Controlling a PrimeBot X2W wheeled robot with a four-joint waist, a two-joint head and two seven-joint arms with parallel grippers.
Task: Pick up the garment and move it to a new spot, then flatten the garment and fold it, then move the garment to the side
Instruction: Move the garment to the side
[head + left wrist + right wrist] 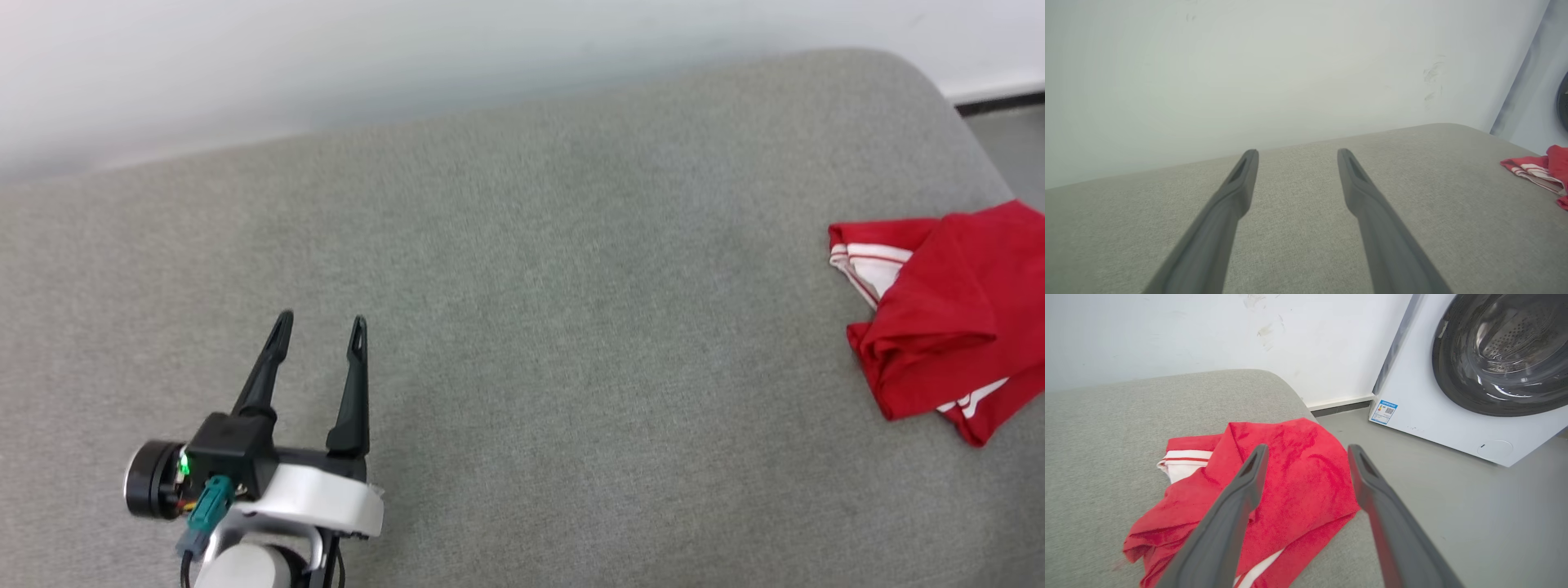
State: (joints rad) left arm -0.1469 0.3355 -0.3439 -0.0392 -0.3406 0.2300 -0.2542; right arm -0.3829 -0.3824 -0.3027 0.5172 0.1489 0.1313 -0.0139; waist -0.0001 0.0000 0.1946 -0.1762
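- Head view: the left claw [322,318] is held spread, idle, over the grey surface [571,327]; the garment [947,310] is bunched at the right edge, apparently set aside.
- Left wrist view: the garment is seen well apart.
- Right wrist view: the right claw [1307,448] is held spread above the garment, nothing pinched.

Garment [1298,477]: thin red cloth, matt and creased, with white striped trim. Cushion [522,327]: grey woven upholstery, matt, finely textured. Fingers of the left gripper [322,320] and the right gripper [1308,448]: smooth, dark matt plastic. Left wrist housing [318,498]: glossy white plastic. Washing machine [1412,412]: smooth white panel. Drum [1506,339]: shiny perforated metal. Wall [1167,330]: matt white, scuffed. Floor [1453,498]: smooth grey.
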